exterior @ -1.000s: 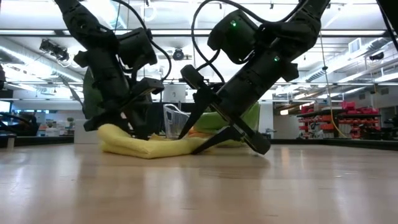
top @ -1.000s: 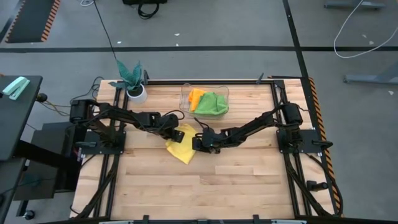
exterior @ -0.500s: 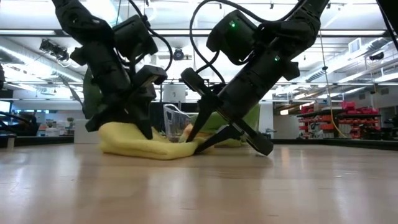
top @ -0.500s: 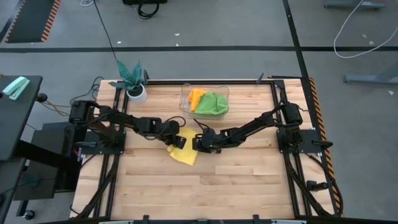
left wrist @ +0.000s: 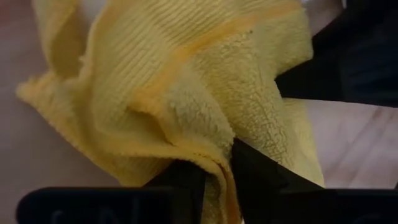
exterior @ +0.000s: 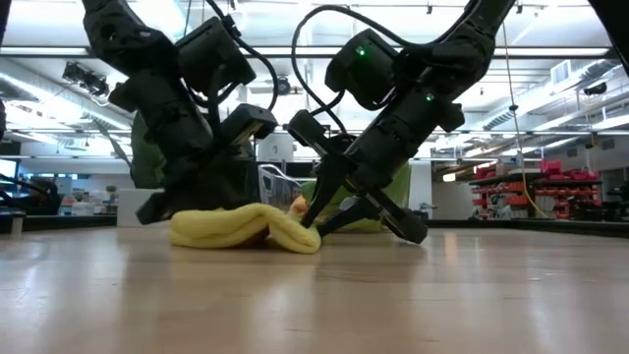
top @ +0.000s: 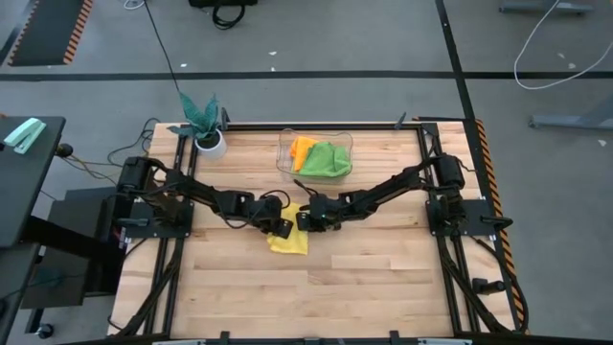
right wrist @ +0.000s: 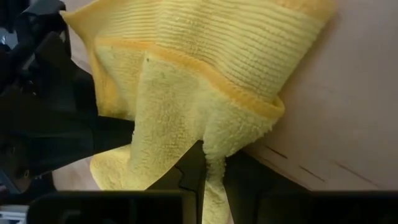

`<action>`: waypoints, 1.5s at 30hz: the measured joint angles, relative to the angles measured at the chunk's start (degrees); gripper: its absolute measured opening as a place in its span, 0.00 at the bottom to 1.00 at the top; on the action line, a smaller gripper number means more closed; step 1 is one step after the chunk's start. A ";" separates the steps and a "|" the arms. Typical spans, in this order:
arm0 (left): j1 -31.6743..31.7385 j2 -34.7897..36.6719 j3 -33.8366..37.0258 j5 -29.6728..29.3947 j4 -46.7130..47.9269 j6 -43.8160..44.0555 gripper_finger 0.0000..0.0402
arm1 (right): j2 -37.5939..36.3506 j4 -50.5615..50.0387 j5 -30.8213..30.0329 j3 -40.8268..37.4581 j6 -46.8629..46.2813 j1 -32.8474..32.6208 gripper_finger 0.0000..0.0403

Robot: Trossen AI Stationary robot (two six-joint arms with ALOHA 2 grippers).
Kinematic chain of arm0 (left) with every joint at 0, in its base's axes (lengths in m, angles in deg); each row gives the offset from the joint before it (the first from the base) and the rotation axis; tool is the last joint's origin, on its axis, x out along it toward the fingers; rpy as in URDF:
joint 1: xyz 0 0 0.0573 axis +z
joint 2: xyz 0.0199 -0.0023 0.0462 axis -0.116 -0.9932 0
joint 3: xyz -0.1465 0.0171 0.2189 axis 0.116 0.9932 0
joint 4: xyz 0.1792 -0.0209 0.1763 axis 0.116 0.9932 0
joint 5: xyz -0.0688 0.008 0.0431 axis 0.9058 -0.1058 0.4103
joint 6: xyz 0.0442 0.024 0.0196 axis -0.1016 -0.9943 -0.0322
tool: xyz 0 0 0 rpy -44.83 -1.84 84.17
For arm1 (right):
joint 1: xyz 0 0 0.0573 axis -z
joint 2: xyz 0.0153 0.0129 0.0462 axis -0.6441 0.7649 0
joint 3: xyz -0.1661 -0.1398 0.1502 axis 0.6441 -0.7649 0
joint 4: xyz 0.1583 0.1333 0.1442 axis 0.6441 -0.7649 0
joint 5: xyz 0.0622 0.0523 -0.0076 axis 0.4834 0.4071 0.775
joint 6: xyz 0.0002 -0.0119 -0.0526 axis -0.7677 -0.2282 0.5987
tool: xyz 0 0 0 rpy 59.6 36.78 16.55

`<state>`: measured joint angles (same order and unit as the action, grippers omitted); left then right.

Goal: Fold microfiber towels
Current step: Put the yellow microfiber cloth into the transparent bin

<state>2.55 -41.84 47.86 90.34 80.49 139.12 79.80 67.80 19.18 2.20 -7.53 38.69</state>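
Note:
A yellow microfiber towel [top: 288, 239] lies bunched on the wooden table near its middle; in the low view it is a low heap [exterior: 246, 227]. My left gripper [top: 279, 226] comes at it from the left and is closing on it. My right gripper [top: 305, 219] comes from the right and is still part open around it. The two grippers stand close together over the towel's far part. An orange towel [top: 301, 149] and a green towel [top: 328, 159] lie in a clear bin [top: 347, 142] at the far middle. My left gripper [left wrist: 217, 186] has a raised fold of the yellow towel [left wrist: 214, 163] between its two fingers, slanting down from the table's left. The rest of the towel lies slack on the table. My right gripper [right wrist: 214, 180] has a hemmed edge of the towel [right wrist: 216, 148] between its two fingers, slanting down from the table's right. The cloth beyond the fingers lies slack in folds on the table.
A teal-leaved plant in a white pot [top: 207, 131] stands at the far left corner. Bare wood [top: 316, 297] stretches along the near half of the table. Black frame rails [top: 450, 268] run along the table's left and right sides.
My left gripper has gone toward the table's right and near edge, my right gripper a little toward the far side, and both have partly closed on the yellow towel. The towel, spread out before, is now gathered into a smaller heap between them.

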 joint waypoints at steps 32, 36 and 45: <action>1.98 0.63 0.19 -6.01 -3.25 -4.67 0.02 | -7.76 -13.66 -10.35 -0.08 9.98 0.68 0.02; 3.00 2.70 -0.29 -6.67 -2.65 -5.74 0.02 | -10.21 -14.02 -10.58 -0.15 12.58 1.10 0.01; 5.79 3.90 -10.41 -7.55 7.66 -14.42 0.02 | -11.98 -14.87 -9.55 -0.22 15.11 3.19 0.01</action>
<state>8.34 -37.95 37.45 82.80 88.15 124.71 67.82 52.93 9.62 1.98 7.58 41.88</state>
